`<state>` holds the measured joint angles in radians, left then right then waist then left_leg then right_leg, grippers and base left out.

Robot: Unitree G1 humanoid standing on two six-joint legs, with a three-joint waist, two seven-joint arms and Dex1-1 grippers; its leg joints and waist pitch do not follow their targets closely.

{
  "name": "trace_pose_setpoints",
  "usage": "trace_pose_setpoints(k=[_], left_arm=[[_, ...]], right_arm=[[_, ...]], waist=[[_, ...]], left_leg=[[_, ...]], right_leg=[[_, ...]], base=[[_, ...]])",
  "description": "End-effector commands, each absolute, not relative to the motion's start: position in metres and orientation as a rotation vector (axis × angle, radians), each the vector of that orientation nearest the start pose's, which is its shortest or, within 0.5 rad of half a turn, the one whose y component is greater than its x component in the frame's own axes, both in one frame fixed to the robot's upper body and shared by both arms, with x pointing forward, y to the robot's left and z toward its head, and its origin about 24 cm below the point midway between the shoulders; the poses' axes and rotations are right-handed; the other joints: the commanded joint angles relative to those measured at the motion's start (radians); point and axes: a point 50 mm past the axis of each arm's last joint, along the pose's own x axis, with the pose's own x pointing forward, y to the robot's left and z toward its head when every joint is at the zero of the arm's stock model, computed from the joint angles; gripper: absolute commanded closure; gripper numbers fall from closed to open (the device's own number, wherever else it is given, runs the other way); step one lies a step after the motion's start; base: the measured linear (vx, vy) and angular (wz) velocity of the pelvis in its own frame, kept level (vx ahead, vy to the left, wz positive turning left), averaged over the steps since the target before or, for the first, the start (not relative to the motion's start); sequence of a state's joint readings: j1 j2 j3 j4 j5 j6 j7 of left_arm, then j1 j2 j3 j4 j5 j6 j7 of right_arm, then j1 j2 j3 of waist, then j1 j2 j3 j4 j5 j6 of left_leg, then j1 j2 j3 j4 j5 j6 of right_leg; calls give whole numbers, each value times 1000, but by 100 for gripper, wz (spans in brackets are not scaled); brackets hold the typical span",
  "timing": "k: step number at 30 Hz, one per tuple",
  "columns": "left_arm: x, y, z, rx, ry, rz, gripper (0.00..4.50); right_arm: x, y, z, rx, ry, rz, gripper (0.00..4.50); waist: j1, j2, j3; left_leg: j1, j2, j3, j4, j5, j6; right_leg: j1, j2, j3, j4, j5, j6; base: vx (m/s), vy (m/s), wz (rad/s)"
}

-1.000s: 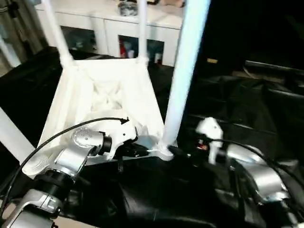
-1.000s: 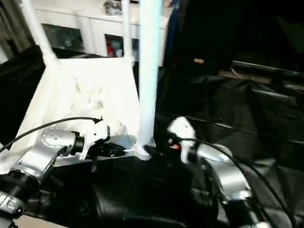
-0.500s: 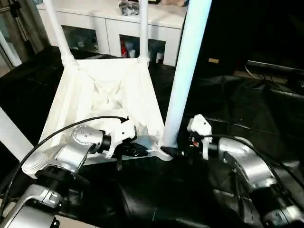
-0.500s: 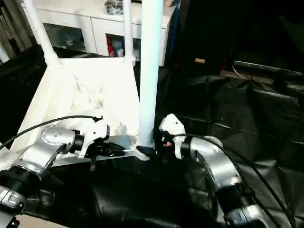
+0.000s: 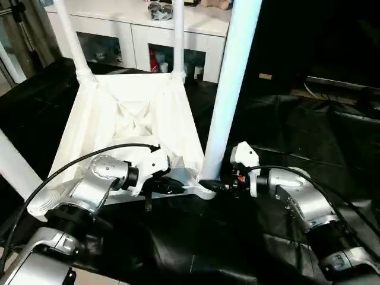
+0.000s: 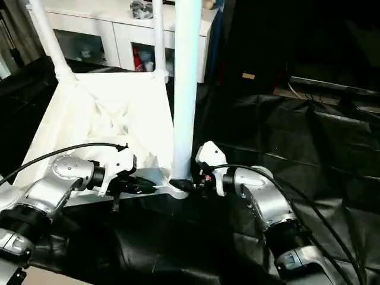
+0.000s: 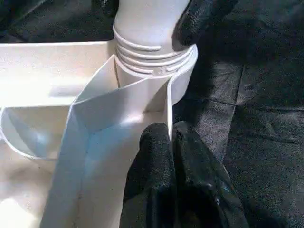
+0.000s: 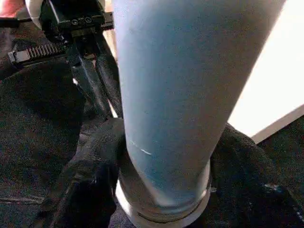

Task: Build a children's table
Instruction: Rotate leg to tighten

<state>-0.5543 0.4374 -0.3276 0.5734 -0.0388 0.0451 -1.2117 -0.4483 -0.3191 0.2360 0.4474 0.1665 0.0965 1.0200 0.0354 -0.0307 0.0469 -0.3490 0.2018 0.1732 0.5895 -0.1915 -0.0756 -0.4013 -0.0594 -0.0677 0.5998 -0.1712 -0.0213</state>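
Table top: the children's table (image 5: 136, 119) lies upside down on my surface, ribbed underside up, its long axis running away from me toward the cabinet.
Legs: tube legs stand upright from the corner sockets; the near right leg (image 5: 228, 89) rises straight up between my two arms.
My left fingers (image 7: 173, 142): pressed together, pinching the thin rim wall of the table top just beside the near right socket (image 7: 156, 61).
My right fingers (image 8: 90, 175): around the foot of the near right leg, one finger at each side of the tube, touching it just above the socket.
Edges and room: the near rim lies close to my forearms; open black cover to my right.
Surface: black crinkled sheet (image 5: 309, 136).
Room: white cabinet (image 5: 136, 35) with glass doors behind the table.
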Motion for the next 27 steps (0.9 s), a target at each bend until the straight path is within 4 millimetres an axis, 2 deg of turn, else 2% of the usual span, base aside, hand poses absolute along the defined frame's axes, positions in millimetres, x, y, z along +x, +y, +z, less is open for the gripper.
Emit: trace_pose_setpoints(k=[1, 2, 3, 5, 6, 7, 8, 9, 12, 14, 15, 16, 18, 20, 22, 23, 25, 26, 27], left_arm=[[321, 151, 45, 426, 463, -1165, 450], [321, 151, 45, 426, 463, -1162, 450], [329, 142, 47, 405, 437, -1077, 450], [333, 133, 49, 395, 423, -1026, 450], [335, 130, 50, 393, 417, -1011, 450], [335, 130, 50, 393, 417, -1010, 450], [336, 126, 51, 388, 411, -996, 450], [338, 121, 52, 381, 401, -972, 450], [341, 103, 55, 364, 379, -942, 450], [341, 99, 55, 374, 374, -950, 450], [340, 97, 55, 378, 370, -968, 450], [339, 96, 55, 379, 367, -981, 450], [337, 96, 55, 389, 363, -1011, 450], [334, 98, 54, 406, 361, -1050, 450], [329, 101, 54, 419, 356, -1103, 450], [324, 106, 53, 426, 363, -1166, 450], [320, 110, 51, 427, 379, -1208, 450], [318, 113, 51, 429, 384, -1239, 450], [317, 114, 51, 429, 386, -1243, 450]], right_arm=[[306, -120, 38, -150, 275, 1105, 203], [306, -120, 38, -149, 275, 1102, 203], [313, -118, 31, -138, 273, 961, 216], [317, -114, 26, -121, 281, 862, 226], [318, -113, 24, -115, 283, 830, 238], [318, -112, 24, -115, 283, 829, 240], [318, -109, 22, -109, 286, 805, 240], [318, -104, 21, -104, 289, 777, 244], [315, -83, 19, -97, 286, 776, 244], [313, -75, 22, -100, 261, 822, 244], [314, -74, 24, -80, 248, 829, 244], [314, -74, 25, -64, 240, 833, 190], [315, -74, 27, -41, 236, 842, 190], [317, -76, 30, -23, 228, 844, 159], [318, -80, 34, -48, 213, 866, 147], [318, -87, 38, -72, 204, 902, 132], [317, -92, 41, -86, 203, 944, 132], [316, -97, 43, -101, 205, 984, 132], [316, -98, 43, -103, 206, 990, 132]], waist=[[3, -3, -45], [0, -3, -44], [-5, -3, -42], [-6, 0, -41], [-12, -1, -42], [-17, -1, -43], [-19, 0, -44], [-23, 4, -45], [-27, 2, -43], [-25, 1, -44], [-25, 2, -44], [-25, 1, -45], [-24, 1, -45], [-23, 1, -45], [-22, 1, -47], [-23, 0, -47], [-24, 1, -48], [-22, 3, -51], [-20, 3, -52]], left_leg=[[9, 28, -11, -73, -310, 8], [10, 27, -11, -72, -319, 4], [11, 26, -13, -71, -333, -5], [14, 24, -17, -70, -356, -13], [12, 24, -21, -73, -368, -19], [0, 24, -28, -80, -377, -18], [1, 26, -28, -81, -381, -15], [5, 28, -27, -83, -386, -12], [13, 24, -24, -80, -406, -9], [14, 22, -22, -78, -402, 2], [11, 23, -23, -80, -397, 6], [10, 23, -22, -81, -393, 8], [10, 24, -20, -81, -387, 14], [7, 25, -20, -82, -379, 15], [7, 26, -20, -82, -374, 18], [2, 27, -21, -84, -361, 19], [-4, 29, -22, -86, -345, 22], [4, 31, -15, -83, -324, 24], [5, 31, -14, -81, -313, 26]], right_leg=[[29, -82, 46, -102, -543, -111], [26, -82, 44, -104, -559, -108], [22, -84, 40, -110, -608, -95], [22, -83, 33, -117, -638, -82], [25, -83, 27, -119, -644, -73], [38, -85, 21, -120, -636, -57], [38, -86, 22, -121, -623, -59], [34, -85, 23, -122, -586, -74], [26, -82, 26, -124, -572, -92], [25, -82, 29, -125, -568, -93], [27, -83, 31, -122, -559, -95], [28, -83, 32, -122, -550, -97], [27, -83, 36, -119, -524, -110], [29, -84, 37, -116, -512, -116], [30, -85, 39, -115, -503, -119], [35, -84, 40, -111, -483, -123], [41, -85, 41, -104, -450, -133], [35, -82, 46, -100, -388, -158], [36, -81, 47, -97, -362, -169]], base=[[0, 0, 0], [0, 0, 0], [0, 0, 0], [0, 0, 0], [0, 0, 0], [0, 0, 0], [0, 0, 0], [0, 0, 0], [0, 0, 0], [0, 0, 0], [0, 0, 0], [0, 0, 0], [0, 0, 0], [0, 0, 0], [0, 0, 0], [0, 0, 0], [0, 0, 0], [0, 0, 0], [0, 0, 0]])
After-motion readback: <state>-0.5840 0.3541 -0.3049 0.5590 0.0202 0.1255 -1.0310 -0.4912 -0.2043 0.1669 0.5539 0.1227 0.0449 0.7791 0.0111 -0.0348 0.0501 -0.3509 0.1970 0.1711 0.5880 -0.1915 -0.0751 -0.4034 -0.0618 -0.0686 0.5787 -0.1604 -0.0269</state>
